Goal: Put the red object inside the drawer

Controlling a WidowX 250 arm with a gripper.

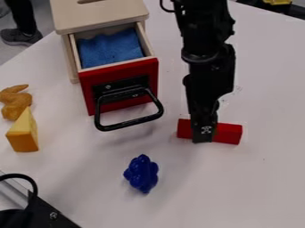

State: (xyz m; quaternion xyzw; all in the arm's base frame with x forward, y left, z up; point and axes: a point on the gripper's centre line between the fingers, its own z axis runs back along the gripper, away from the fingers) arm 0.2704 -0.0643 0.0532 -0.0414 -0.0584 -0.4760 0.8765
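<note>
So, gripper (204,135) across 1 red block (228,133), 1 drawer (119,72) open.

A drawer box (101,13) is seen near the edge of a white table (238,191) also laid with a brown toy (17,104), yellow wedge (24,136), blue toy (143,173) and red block (229,133).

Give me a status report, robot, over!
Claw down at the red block. Block outside the drawer, not in yet. Drawer pulled open, but blue cloth-like stuff inside might crowd the block. Over.
</note>
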